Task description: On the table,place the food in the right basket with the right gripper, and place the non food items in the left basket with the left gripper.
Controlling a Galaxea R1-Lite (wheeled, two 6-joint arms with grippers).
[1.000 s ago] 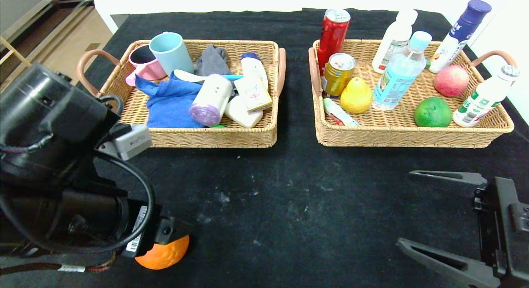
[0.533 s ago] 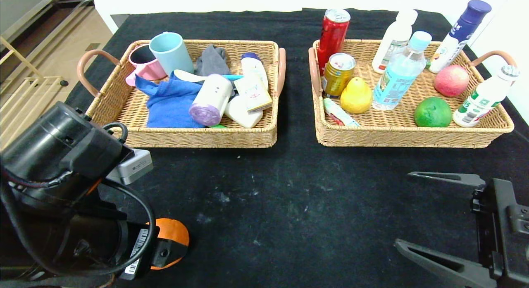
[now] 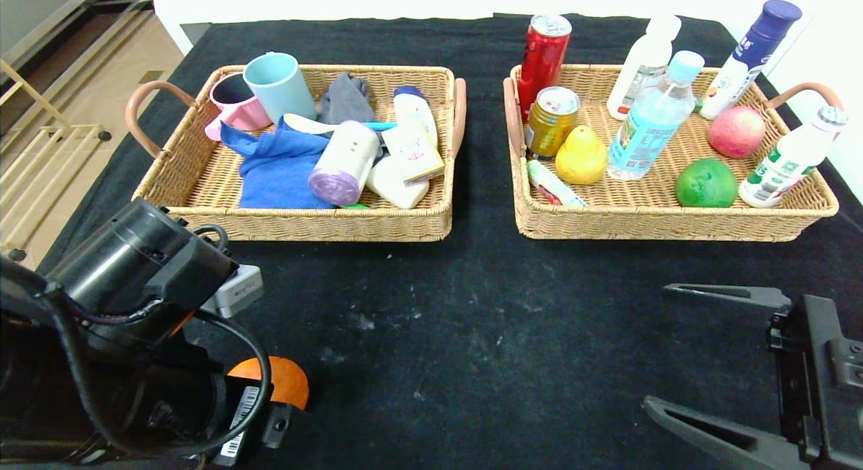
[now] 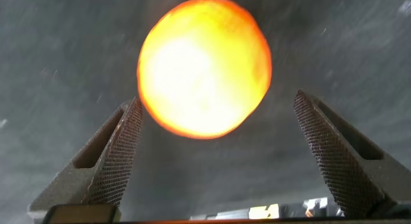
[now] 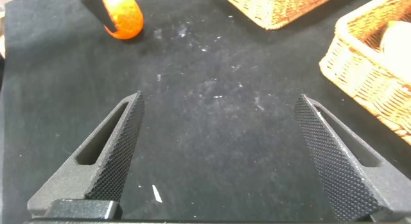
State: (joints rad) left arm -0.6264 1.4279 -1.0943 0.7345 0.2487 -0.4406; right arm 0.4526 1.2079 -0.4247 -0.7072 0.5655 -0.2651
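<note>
The left gripper (image 4: pixel 218 153) has its fingers (image 4: pixel 119 153) spread wide, and the orange (image 4: pixel 204 67) lies on the black table (image 3: pixel 472 335) just beyond the fingertips, in line with the gap and gripped by neither finger. In the head view the orange (image 3: pixel 280 379) shows only partly, at the near left of the table, half hidden behind the left arm's wrist (image 3: pixel 135 281), which hangs low over that corner.

The right gripper (image 5: pixel 218 160) also has its fingers (image 5: pixel 112 156) spread apart with nothing between them; it sits at the near right of the table (image 3: pixel 728 362), well apart from the orange, which its wrist view catches far off (image 5: pixel 123 15).

Farther back stand two wicker baskets side by side. The left basket (image 3: pixel 323 224) holds a teal cup (image 3: pixel 280 85), a pink cup (image 3: pixel 236 102), a blue cloth (image 3: pixel 280 166), a grey cloth (image 3: pixel 345 99), a white roll with a purple end (image 3: pixel 344 163) and a few white containers. The right basket (image 3: pixel 661 220) holds a gold can (image 3: pixel 551 121), a yellow pear (image 3: pixel 581 156), a clear water bottle (image 3: pixel 650 119), a red apple (image 3: pixel 736 131), a green fruit (image 3: pixel 706 183) and white bottles; a red can (image 3: pixel 543 55) stands at its far left corner, though whether inside the rim or just behind it I cannot tell.
</note>
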